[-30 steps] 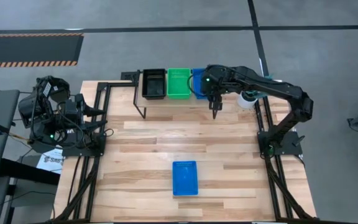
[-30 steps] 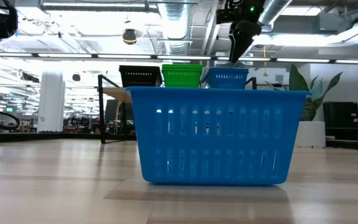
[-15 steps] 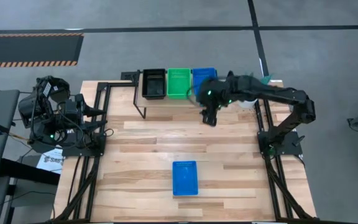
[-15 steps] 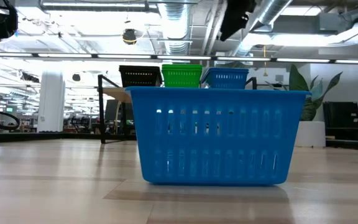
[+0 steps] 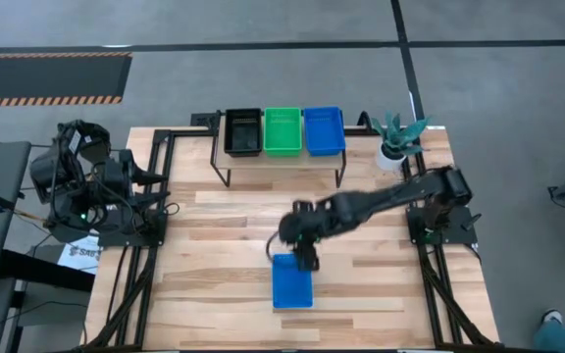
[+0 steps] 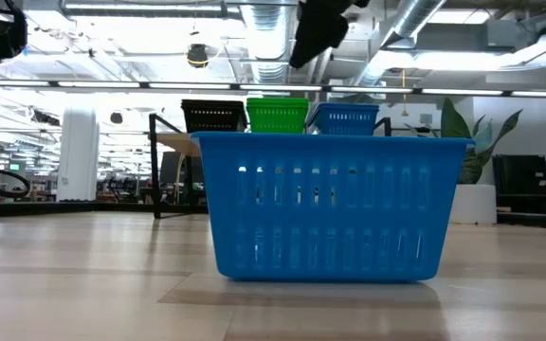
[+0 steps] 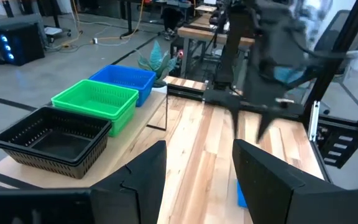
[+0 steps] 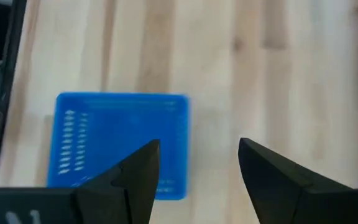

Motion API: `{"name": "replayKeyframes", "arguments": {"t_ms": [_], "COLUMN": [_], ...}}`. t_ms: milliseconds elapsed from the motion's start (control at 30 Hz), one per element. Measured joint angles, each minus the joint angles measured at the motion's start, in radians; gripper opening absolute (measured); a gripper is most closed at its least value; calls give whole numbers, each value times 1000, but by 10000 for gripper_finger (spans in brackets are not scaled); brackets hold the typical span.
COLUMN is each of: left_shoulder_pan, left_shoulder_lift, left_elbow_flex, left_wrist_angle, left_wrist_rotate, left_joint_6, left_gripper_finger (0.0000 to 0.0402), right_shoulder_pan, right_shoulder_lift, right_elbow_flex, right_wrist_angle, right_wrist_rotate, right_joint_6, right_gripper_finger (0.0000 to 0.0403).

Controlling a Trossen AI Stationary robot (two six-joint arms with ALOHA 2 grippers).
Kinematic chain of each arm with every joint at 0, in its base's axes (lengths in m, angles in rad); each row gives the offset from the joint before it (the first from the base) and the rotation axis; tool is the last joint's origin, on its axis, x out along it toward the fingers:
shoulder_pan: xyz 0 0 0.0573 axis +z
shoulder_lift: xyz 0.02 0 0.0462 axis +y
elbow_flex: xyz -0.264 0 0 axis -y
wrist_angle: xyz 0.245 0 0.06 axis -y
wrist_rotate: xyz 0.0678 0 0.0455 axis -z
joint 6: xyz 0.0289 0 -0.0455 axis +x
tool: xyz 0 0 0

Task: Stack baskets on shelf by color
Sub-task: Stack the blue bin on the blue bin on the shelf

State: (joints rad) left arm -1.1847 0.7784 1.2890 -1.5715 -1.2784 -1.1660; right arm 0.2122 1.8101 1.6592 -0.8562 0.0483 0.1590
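A lone blue basket (image 5: 292,282) rests on its base on the tabletop near the front edge; it fills the low view (image 6: 330,208) and shows in the right wrist view (image 8: 120,143). On the shelf (image 5: 282,157) at the far side sit a black stack (image 5: 243,131), a green stack (image 5: 282,130) and a blue stack (image 5: 324,130). My right gripper (image 5: 307,257) is open and empty, well above the lone basket's far edge. My left gripper (image 7: 197,168) is open and empty at the table's left edge.
A small potted plant (image 5: 396,137) stands at the far right corner beside the shelf. Black frame rails run along the table's left (image 5: 145,245) and right (image 5: 430,255) sides. Bare wood lies between the shelf and the lone basket.
My right gripper has left the blue stack on the shelf and swung toward the table's near edge and leftward, coming over the lone blue basket's far edge. The baskets have stayed where they were.
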Motion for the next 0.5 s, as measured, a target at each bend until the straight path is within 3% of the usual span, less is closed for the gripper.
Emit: {"name": "replayKeyframes", "arguments": {"t_ms": [267,500], "left_shoulder_pan": [0,0], "left_shoulder_lift": [1,0], "left_elbow_flex": [-35,-35], "left_wrist_angle": [4,18], "left_wrist_rotate": [12,15], "left_joint_6": [-40,-61], "left_gripper_finger": [174,174], "right_shoulder_pan": [144,250], "right_shoulder_lift": [119,126], "right_elbow_flex": [3,4], "right_wrist_angle": [48,207], "right_wrist_rotate": [0,1], "right_joint_6": [142,191], "right_gripper_finger": [238,238]}}
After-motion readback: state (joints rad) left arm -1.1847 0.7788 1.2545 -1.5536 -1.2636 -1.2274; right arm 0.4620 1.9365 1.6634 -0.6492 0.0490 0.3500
